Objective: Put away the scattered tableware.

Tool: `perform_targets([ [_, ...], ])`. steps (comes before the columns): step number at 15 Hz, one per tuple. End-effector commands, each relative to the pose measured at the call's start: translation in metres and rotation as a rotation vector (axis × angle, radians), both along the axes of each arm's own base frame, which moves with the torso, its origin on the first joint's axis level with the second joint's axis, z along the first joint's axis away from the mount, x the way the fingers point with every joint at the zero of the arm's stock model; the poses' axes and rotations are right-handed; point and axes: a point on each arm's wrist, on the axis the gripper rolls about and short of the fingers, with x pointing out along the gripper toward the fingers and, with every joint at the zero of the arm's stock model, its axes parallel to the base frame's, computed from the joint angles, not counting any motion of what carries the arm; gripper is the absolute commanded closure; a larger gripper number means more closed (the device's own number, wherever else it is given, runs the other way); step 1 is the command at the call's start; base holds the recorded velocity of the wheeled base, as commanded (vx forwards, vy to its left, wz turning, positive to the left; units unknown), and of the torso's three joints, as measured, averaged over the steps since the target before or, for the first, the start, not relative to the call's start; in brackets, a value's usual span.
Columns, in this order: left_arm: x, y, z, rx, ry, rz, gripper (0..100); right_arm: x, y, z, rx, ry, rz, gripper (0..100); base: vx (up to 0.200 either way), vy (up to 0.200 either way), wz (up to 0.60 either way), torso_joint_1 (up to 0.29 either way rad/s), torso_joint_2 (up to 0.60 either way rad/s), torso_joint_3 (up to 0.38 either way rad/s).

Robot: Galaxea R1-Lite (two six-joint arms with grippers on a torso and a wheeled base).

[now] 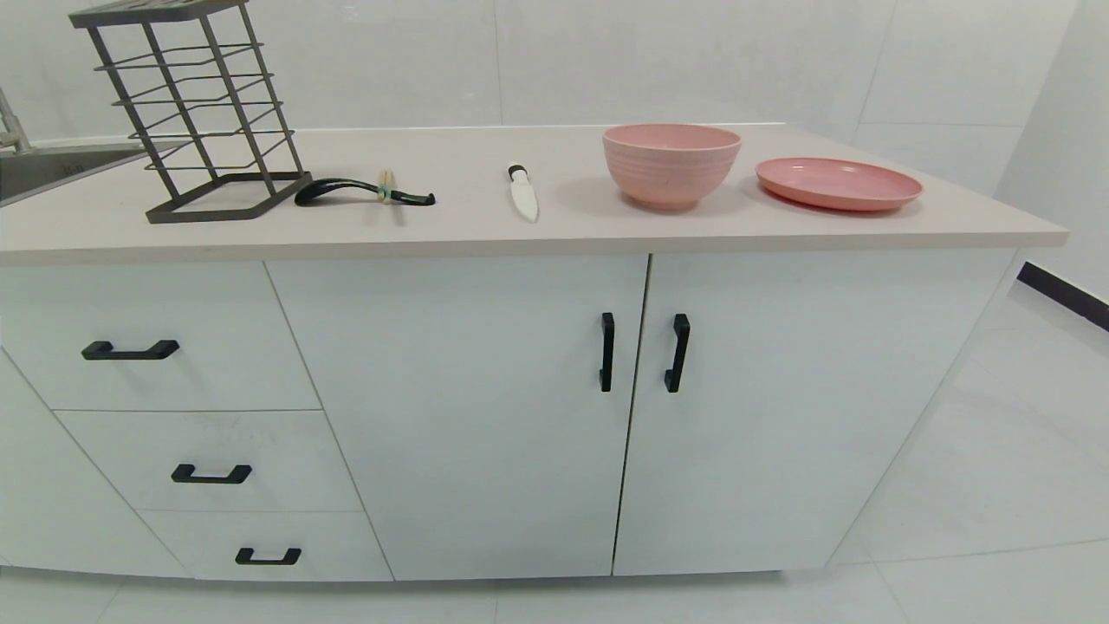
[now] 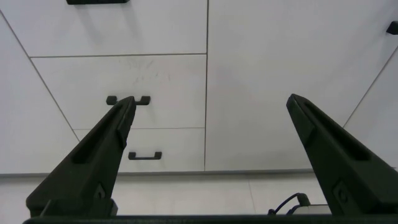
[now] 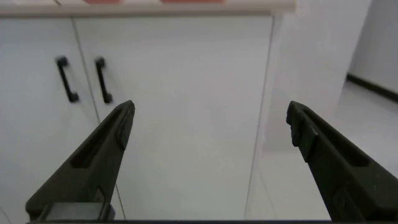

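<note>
- On the bench (image 1: 468, 227), from the robot's left to its right: a dark wire rack (image 1: 160, 12), a black ladle (image 1: 314, 194), a pair of chopsticks (image 1: 387, 184), a white knife (image 1: 522, 196), a pink bowl (image 1: 671, 165) and a pink plate (image 1: 839, 183).
- Rack stands upright near the sink (image 1: 52, 169); the ladle's scoop lies just beside the rack's base.
- Chopsticks lie across the ladle's handle, touching it.
- Knife lies flat, apart from the rest, black handle pointing toward the wall.
- Bowl is upright; the plate sits just beside it, near the bench's right end.
- Left claw (image 2: 210, 102): fingers spread wide, nothing between them, low in front of the drawers (image 2: 124, 87).
- Right claw (image 3: 210, 107): also spread wide and empty, facing the cupboard doors (image 3: 180, 93) below the bench edge.
</note>
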Motion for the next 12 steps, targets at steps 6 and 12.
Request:
perform_targets([
  [6, 0.000, 0.000, 0.000, -0.007, 0.000, 0.000, 0, 0.088, 0.013, 0.092, -0.043, 0.348, 0.392, 0, 0.000, 0.000, 0.00, 0.000, 0.00, 0.000],
  [12, 0.000, 0.000, 0.000, -0.007, -0.002, -0.001, 0, 0.187, 0.052, 0.073, -0.118, 0.468, 0.629, 0, 0.000, 0.000, 0.00, 0.000, 0.00, 0.000],
])
